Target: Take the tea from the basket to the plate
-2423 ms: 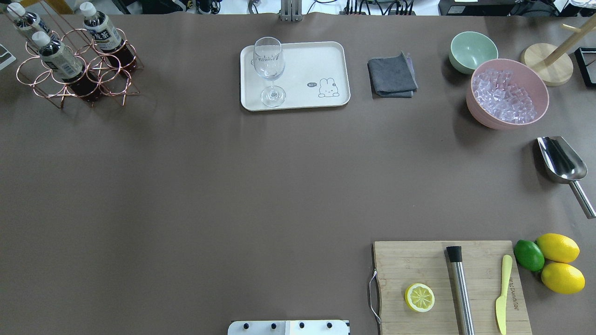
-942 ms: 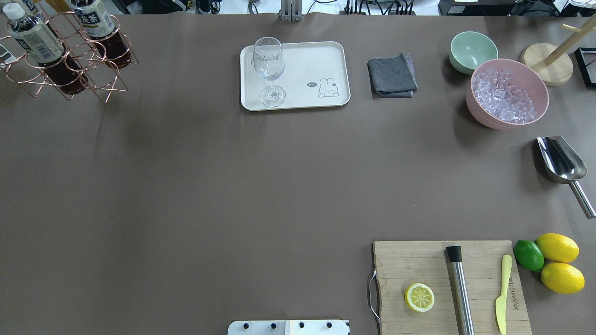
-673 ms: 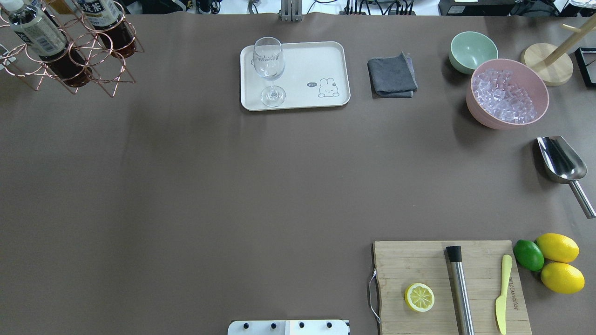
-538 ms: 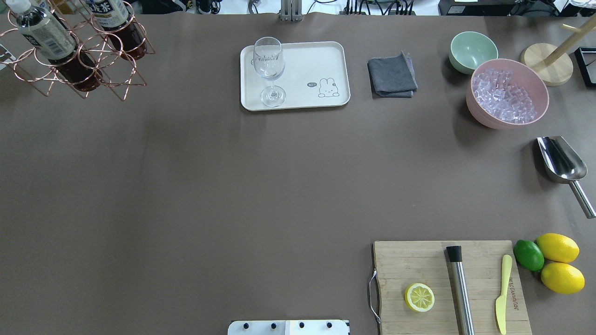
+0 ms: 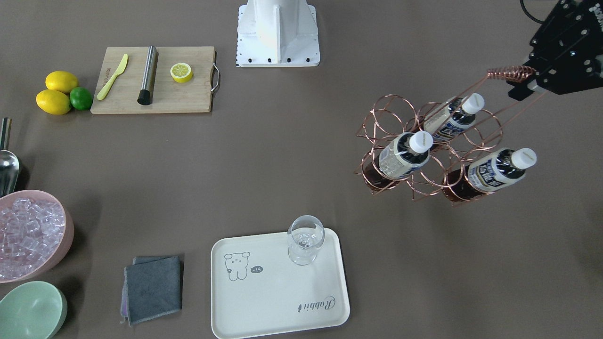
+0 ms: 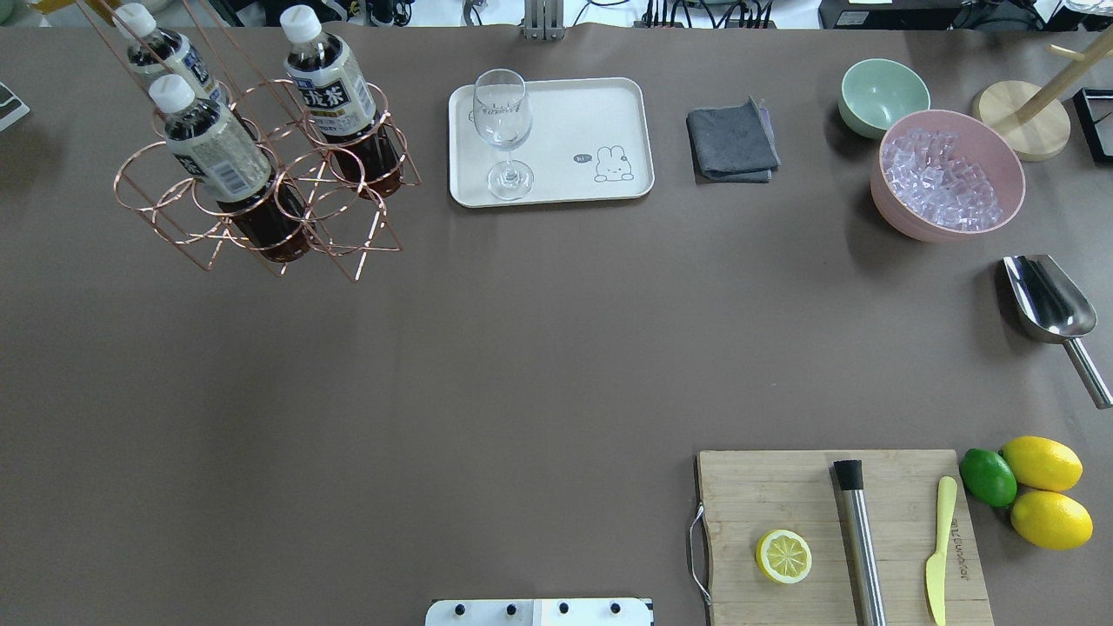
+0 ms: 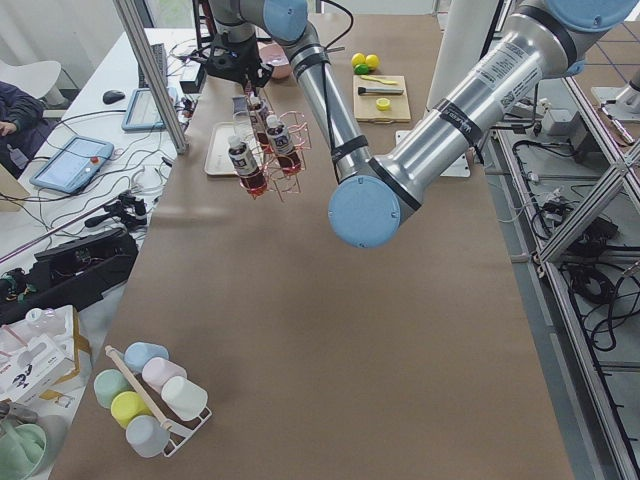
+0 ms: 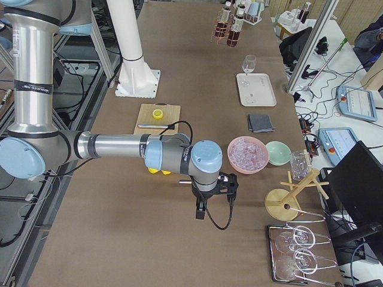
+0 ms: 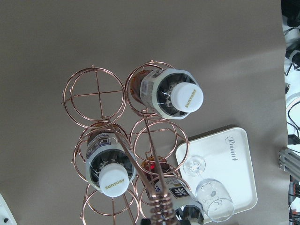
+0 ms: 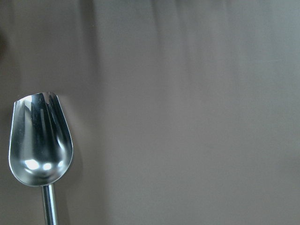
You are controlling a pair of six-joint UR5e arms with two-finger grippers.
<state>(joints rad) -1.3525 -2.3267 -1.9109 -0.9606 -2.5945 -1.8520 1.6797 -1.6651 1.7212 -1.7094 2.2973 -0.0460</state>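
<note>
Three bottles of tea (image 6: 335, 100) stand in the basket (image 9: 97, 96), which hangs tilted above the worktop (image 6: 522, 348) from the left end effector (image 5: 520, 80), pinched on its coiled handle (image 5: 511, 73). The plate (image 6: 574, 113) lies just right of it. The right end effector (image 8: 201, 209) is spread.

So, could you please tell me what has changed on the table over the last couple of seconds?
The basket with its three tea bottles has swung from the far left corner towards the plate, hanging above the table from the left gripper, jaws shut on its coil handle. The plate, glass and cutting board stayed put.
</note>
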